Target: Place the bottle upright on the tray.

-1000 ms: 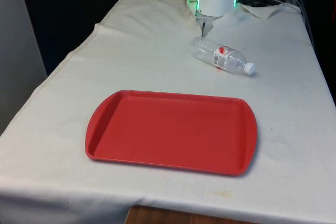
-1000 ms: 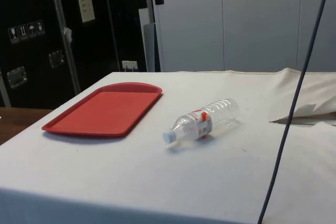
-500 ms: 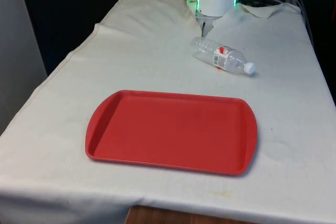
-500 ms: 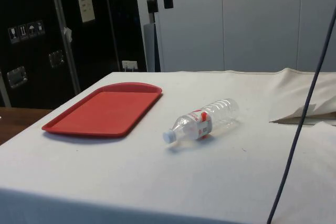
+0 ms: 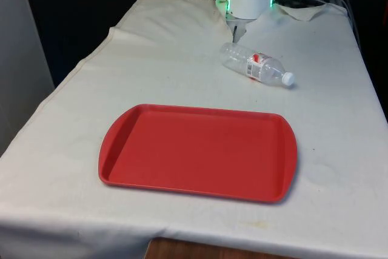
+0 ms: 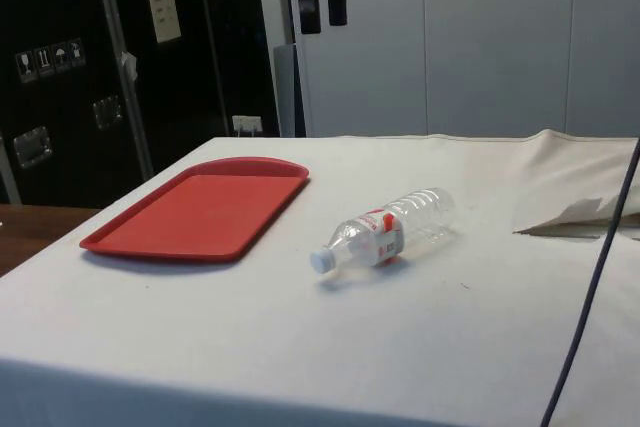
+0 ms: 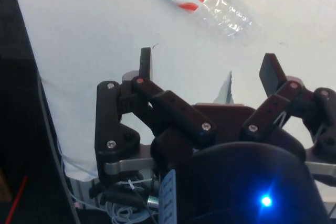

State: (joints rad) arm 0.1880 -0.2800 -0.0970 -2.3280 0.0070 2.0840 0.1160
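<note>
Nothing of the task is done yet: the bottle (image 5: 256, 65) lies on its side on the desk (image 5: 339, 125), well apart from the red tray (image 5: 121, 144). High above it, the gripper (image 6: 324, 15) hangs wide open and empty, so grasping, carrying and standing the bottle up all remain.

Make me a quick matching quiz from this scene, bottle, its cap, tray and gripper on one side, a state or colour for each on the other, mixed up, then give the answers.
Column one:
1. bottle
2. cap
3. tray
4. gripper

Column two:
A. red, flat on the cloth, nothing on it
B. white
C. open, up above the table
D. clear, lying on its side

Pairs: 1-D, 2-B, 3-A, 4-C
</note>
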